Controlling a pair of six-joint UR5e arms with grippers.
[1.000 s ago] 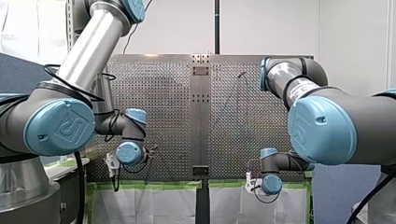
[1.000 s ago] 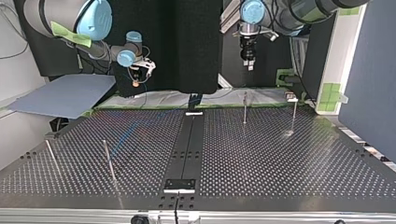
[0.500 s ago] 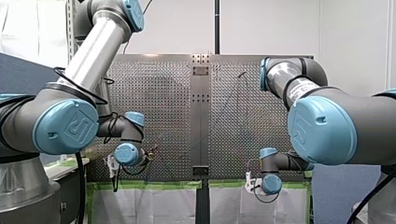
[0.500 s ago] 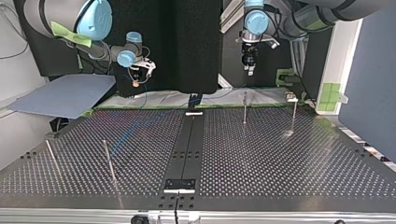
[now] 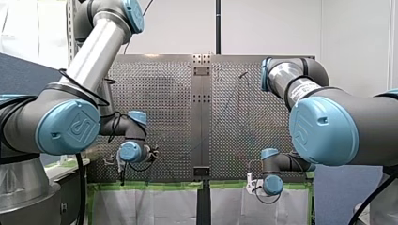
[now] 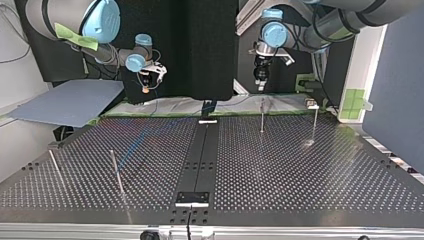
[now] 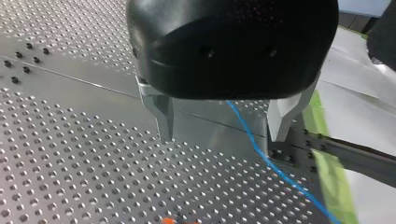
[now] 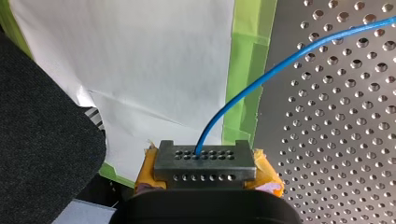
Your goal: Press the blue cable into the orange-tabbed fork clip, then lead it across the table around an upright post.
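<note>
At the near edge of the table [image 6: 300,170], my right gripper [image 8: 205,161] is pinched tight on the blue cable [image 8: 261,77]. It hangs over white paper [image 8: 154,60], just off the table. The cable runs from it over green tape [image 8: 243,70] onto the table. My left gripper [image 7: 219,137] hangs above the table with its fingers [image 7: 163,114] wide apart, and the cable passes under them. Farther from the arms, at the top view's left, two thin posts [image 6: 116,172] stand up.

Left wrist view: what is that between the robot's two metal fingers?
The blue cable runs there, over the perforated table beneath my left gripper and its open fingers, nearer one finger than the other. The left wrist view shows it.
</note>
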